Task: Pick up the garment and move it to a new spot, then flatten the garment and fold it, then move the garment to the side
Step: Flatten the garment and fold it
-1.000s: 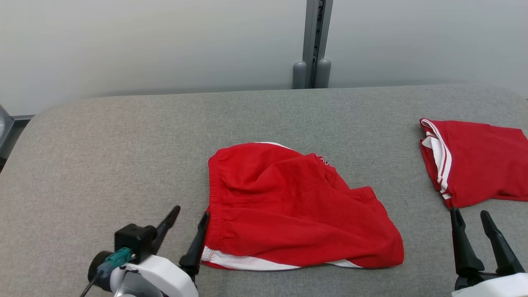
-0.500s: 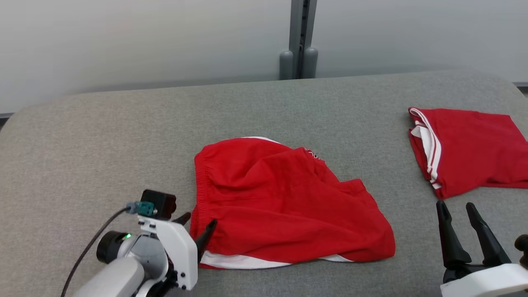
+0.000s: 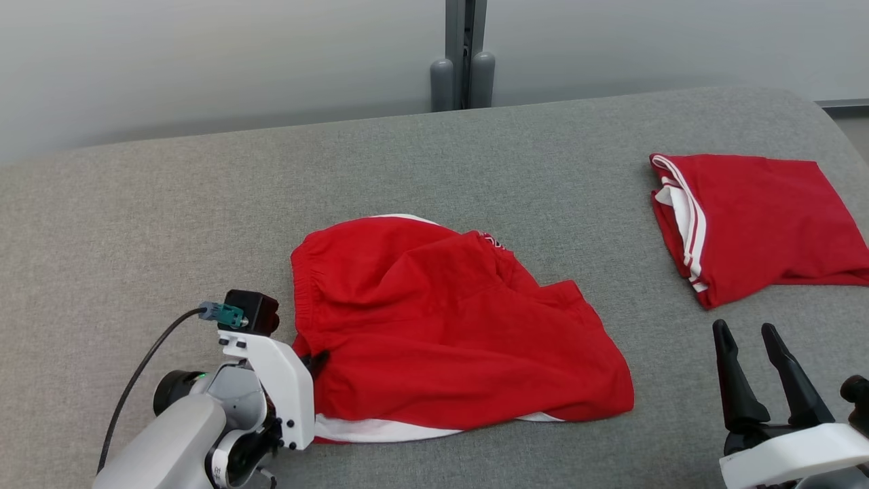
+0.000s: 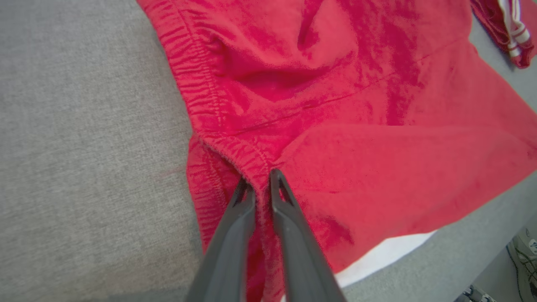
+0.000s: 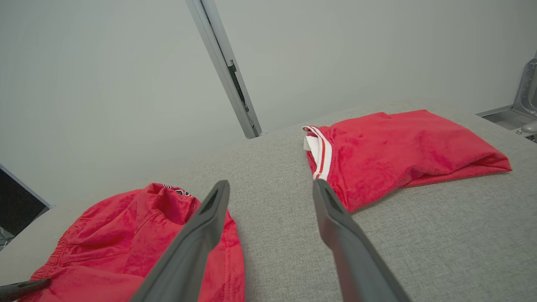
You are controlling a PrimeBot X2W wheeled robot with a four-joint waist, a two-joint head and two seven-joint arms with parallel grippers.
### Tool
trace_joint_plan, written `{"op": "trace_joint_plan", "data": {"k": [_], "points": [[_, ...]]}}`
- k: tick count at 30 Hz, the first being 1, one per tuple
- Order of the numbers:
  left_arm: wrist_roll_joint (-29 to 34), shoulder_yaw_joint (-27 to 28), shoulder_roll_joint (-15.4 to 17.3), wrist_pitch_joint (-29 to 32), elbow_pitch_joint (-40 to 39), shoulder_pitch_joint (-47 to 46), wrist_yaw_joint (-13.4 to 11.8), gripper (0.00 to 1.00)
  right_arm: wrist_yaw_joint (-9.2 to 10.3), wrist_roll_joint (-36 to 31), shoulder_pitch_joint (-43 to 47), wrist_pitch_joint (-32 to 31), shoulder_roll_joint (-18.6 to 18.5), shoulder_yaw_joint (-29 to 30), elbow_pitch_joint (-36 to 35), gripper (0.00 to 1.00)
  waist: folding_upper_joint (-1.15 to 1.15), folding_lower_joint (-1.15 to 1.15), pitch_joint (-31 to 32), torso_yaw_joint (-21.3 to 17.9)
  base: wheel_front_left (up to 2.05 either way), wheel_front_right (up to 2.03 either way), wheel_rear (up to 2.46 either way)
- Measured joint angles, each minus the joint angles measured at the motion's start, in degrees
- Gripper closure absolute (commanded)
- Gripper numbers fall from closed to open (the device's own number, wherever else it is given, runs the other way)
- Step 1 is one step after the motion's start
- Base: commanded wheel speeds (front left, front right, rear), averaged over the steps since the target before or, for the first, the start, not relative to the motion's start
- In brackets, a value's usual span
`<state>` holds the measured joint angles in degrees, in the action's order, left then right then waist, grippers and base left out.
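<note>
The garment [image 3: 448,326] is a pair of red shorts with a white hem, lying crumpled in the middle of the grey padded table [image 3: 170,224]. My left gripper [image 3: 313,360] is at the garment's left edge. In the left wrist view its fingers [image 4: 259,180] are shut on a pinched fold of the elastic waistband [image 4: 235,153]. My right gripper [image 3: 745,333] stands open above the table at the lower right, apart from the cloth. The right wrist view has it [image 5: 268,186] with nothing between its fingers and the garment [image 5: 126,235] to the left.
A second red garment [image 3: 747,217] with white stripes lies folded at the table's right side, just beyond my right gripper. A grey post [image 3: 461,68] stands behind the table against the pale wall. A shoe [image 4: 522,251] is on the floor past the table's near edge.
My left gripper has moved in over the waistband edge and closed on it. The head camera has shifted, so everything sits further left in its view. The right gripper stays open.
</note>
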<state>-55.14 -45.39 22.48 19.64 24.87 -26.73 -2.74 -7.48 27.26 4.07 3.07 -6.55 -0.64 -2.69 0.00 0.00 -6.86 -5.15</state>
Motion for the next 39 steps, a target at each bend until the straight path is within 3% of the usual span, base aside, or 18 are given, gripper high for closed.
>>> {"op": "trace_joint_plan", "data": {"k": [10, 16, 18, 19, 23, 27, 35, 39], "points": [[-1.36, 4.71, 0.27, -5.82, 3.31, -0.92, -1.63, 1.0, 0.0, -0.02, -0.86, 0.05, -0.15, -0.12, 0.16, 0.0, 0.0, 0.0, -0.77, 0.71, 0.0, 0.0, 0.0], [-1.89, 6.65, 0.66, -9.27, 7.14, -1.32, -1.33, 0.98, 0.0, -0.09, -1.19, 0.04, -0.56, -0.16, 0.22, 0.0, 0.0, 0.0, -1.19, 0.82, 0.0, 0.0, 0.0], [-2.11, 6.75, 0.55, -9.44, 8.58, -1.6, -0.46, 0.55, 0.0, -0.1, -1.22, -0.01, -0.71, -0.35, 0.42, 0.0, 0.0, 0.0, -1.05, 0.93, 0.0, 0.0, 0.0], [-2.34, 6.8, 0.37, -9.89, 9.18, -1.6, -0.25, 0.0, 0.0, -0.11, -1.22, -0.02, -0.76, -0.4, 0.53, 0.0, 0.0, 0.0, -0.94, 1.01, 0.0, 0.0, 0.0], [-1.52, 7.46, 0.77, -14.66, 8.96, -1.54, 1.19, 0.0, 0.0, -0.14, -1.2, -0.1, -0.85, -0.8, 0.98, 0.0, 0.0, 0.0, -0.17, 1.42, 0.0, 0.0, 0.0], [0.38, 8.02, 2.87, -19.59, 5.68, 0.52, 0.55, 0.0, 0.0, -0.14, -0.82, 0.12, -0.97, -0.46, 1.05, 0.0, 0.0, 0.0, 0.94, 2.13, 0.0, 0.0, 0.0], [6.69, 9.79, 7.62, -30.87, -10.22, 7.3, -6.8, 0.0, 0.0, -0.63, 0.95, 1.6, -1.29, 0.04, 0.07, 0.0, 0.0, 0.0, 3.53, 4.44, 0.0, 0.0, 0.0], [9.07, 11.71, 8.65, -33.37, -19.18, 10.62, -10.58, 0.0, 0.0, -0.9, 1.33, 2.1, -1.85, -0.42, -0.57, 0.0, 0.0, 0.0, 4.47, 5.44, 0.0, 0.0, 0.0]]}}
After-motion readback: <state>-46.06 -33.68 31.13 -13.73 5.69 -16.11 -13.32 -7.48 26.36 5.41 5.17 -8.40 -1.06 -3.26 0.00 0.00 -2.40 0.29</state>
